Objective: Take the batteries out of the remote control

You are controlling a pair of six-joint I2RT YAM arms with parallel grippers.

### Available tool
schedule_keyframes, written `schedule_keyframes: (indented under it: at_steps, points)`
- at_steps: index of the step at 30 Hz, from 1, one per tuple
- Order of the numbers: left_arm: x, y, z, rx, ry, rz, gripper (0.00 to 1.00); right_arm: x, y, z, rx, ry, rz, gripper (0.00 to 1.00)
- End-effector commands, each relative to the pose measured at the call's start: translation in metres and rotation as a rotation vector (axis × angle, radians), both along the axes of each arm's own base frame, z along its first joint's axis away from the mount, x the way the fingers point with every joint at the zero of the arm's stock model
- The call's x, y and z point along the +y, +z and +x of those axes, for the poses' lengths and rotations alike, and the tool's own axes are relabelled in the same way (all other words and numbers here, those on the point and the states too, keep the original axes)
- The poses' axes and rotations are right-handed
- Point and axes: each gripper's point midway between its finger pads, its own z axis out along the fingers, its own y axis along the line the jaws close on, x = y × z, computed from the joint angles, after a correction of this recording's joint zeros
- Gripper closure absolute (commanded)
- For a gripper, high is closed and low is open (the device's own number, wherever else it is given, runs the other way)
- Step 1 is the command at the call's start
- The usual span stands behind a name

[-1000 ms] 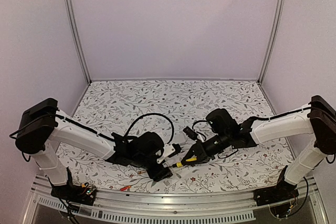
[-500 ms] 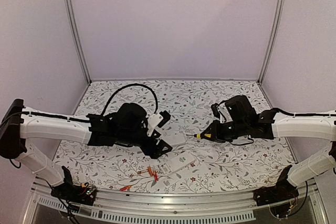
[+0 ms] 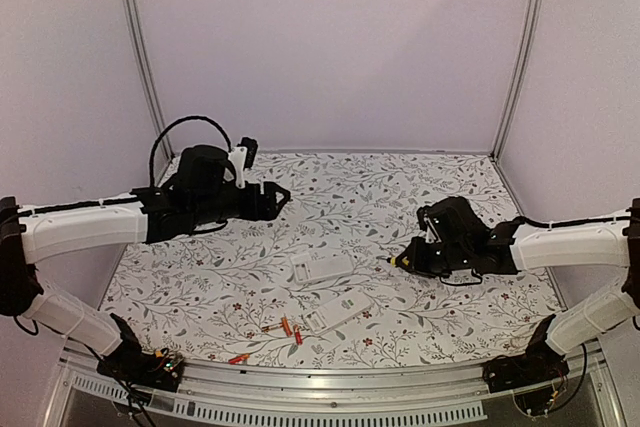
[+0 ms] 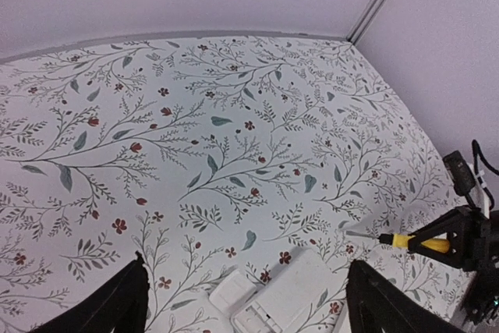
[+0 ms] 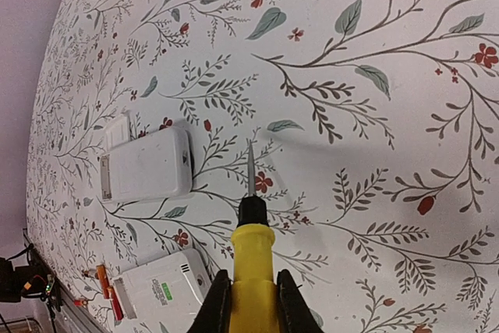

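Observation:
Two white remote bodies lie front-centre. One [image 3: 322,267] [image 5: 148,165] has a small white cover [image 4: 232,292] beside it. The other [image 3: 337,310] [image 5: 160,286] shows a green label. Red-orange batteries [image 3: 285,327] [image 5: 104,280] lie off its left end, and one more battery [image 3: 238,358] rests by the front rail. My left gripper [image 3: 275,197] [image 4: 245,267] hovers open and empty at the back left, far from them. My right gripper [image 3: 408,259] [image 5: 251,290] is shut on a yellow-handled screwdriver [image 5: 251,239] whose tip points at the upper remote, apart from it.
Floral cloth [image 3: 400,197] covers the table. Purple walls with metal posts [image 3: 140,57] close in the back and sides. An aluminium rail [image 3: 330,382] runs along the front edge. The left arm's black cable [image 3: 170,137] loops above its wrist.
My left arm has swung from over the remotes up to the back left, its jaws widening. Remotes and batteries now lie uncovered. My right arm drew back right with the screwdriver.

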Motion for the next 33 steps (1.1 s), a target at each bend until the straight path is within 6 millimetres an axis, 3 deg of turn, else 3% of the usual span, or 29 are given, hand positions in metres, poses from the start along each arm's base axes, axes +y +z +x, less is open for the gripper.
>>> schedule_keyframes:
  at_steps: [1,8,15,20,23,25,27,30,33]
  points:
    - [0.007,0.029,0.017,-0.045,0.067,-0.101,0.13,-0.004,-0.005,0.012,-0.032,-0.047,-0.016,0.85]
    - [0.016,0.014,0.016,0.0,0.08,-0.056,0.13,-0.003,-0.006,0.014,-0.042,-0.042,-0.028,0.63]
    - [0.018,0.013,0.019,-0.001,0.09,-0.069,0.13,0.003,0.007,0.022,-0.08,-0.016,-0.034,0.38]
    - [0.022,0.01,0.029,-0.014,0.086,-0.054,0.12,0.015,0.04,0.042,-0.186,0.033,-0.05,0.06]
    - [0.039,0.005,0.044,-0.014,0.077,-0.092,0.12,0.013,0.064,0.063,-0.254,0.046,-0.061,0.01]
    - [0.06,0.005,0.057,-0.02,0.097,-0.111,0.12,0.001,0.071,0.081,-0.29,0.032,-0.089,0.01]
    - [0.091,0.01,0.069,-0.06,0.158,-0.115,0.12,-0.026,0.071,0.102,-0.308,-0.019,-0.121,0.01]
    - [0.151,0.014,0.08,-0.114,0.294,-0.131,0.12,-0.075,0.073,0.127,-0.321,-0.094,-0.103,0.01]
    - [0.22,0.012,0.082,-0.148,0.447,-0.155,0.11,-0.137,0.086,0.146,-0.378,-0.209,-0.069,0.01]
